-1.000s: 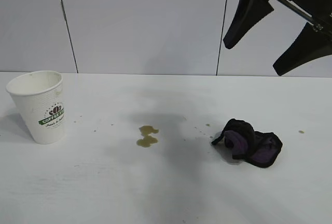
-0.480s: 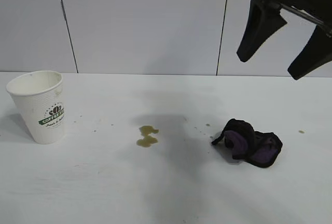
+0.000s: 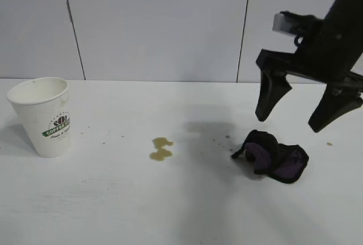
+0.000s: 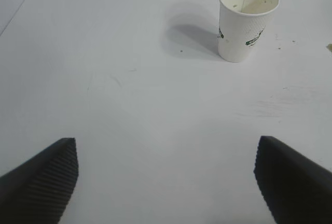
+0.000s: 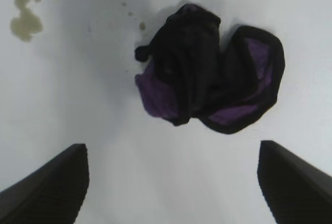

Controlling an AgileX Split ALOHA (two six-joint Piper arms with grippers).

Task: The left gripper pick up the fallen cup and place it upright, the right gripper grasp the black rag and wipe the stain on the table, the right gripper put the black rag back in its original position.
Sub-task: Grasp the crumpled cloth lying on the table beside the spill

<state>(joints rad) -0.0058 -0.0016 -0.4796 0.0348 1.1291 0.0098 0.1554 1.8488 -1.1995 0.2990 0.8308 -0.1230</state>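
Note:
The white cup (image 3: 44, 117) with a green logo stands upright at the table's left; it also shows in the left wrist view (image 4: 245, 20). The yellowish-brown stain (image 3: 161, 148) lies mid-table, and at the edge of the right wrist view (image 5: 25, 7). The black rag (image 3: 274, 156) with purple lining lies crumpled at the right, also in the right wrist view (image 5: 210, 69). My right gripper (image 3: 289, 125) is open and empty, hanging just above and behind the rag, fingers pointing down. My left gripper (image 4: 166, 146) is open and empty, drawn back from the cup, out of the exterior view.
The white table (image 3: 113, 199) stretches across the exterior view, with a grey-white panelled wall (image 3: 159, 24) behind it. Tiny brownish specks (image 3: 227, 137) lie between the stain and the rag, one more (image 3: 329, 143) right of the rag.
My right gripper has come down from high at the upper right to just above the rag, staying open. The cup, stain and rag have not moved.

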